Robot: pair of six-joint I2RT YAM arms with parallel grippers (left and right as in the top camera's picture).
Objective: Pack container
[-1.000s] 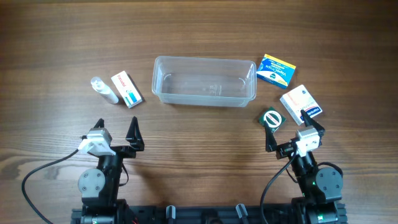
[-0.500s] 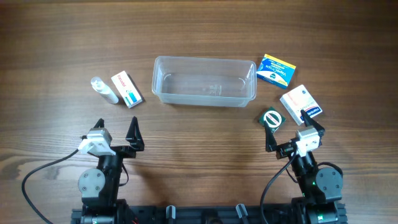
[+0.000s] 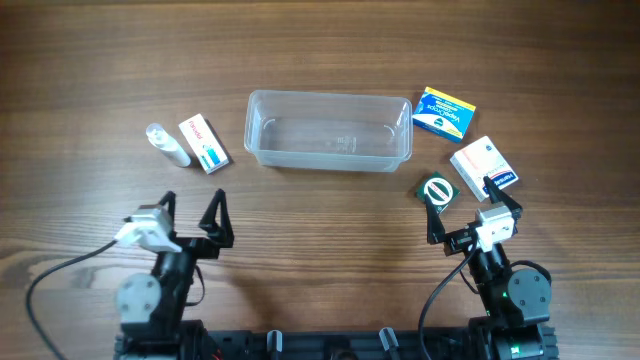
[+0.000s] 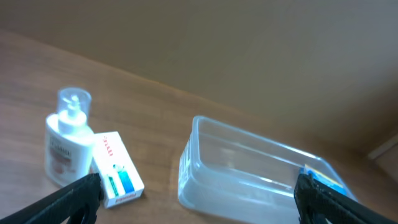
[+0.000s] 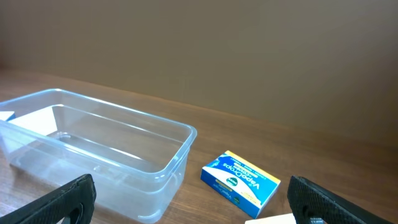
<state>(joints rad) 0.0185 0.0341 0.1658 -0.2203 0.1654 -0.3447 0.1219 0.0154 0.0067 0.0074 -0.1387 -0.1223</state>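
Note:
The clear plastic container (image 3: 328,131) stands empty at the table's middle back; it also shows in the left wrist view (image 4: 249,171) and the right wrist view (image 5: 93,149). Left of it lie a small white bottle (image 3: 166,145) and a white box with red and blue print (image 3: 204,144). Right of it lie a blue and yellow box (image 3: 444,112), a white box (image 3: 483,165) and a green round-marked packet (image 3: 436,192). My left gripper (image 3: 190,215) is open and empty near the front left. My right gripper (image 3: 470,215) is open and empty, just in front of the green packet.
The wooden table (image 3: 320,50) runs on beyond the things at the back. The arm bases and a black cable (image 3: 60,275) sit at the front edge.
My left gripper has risen slightly and turned a little, and its cable has moved with it. The right arm and all the things have stayed put.

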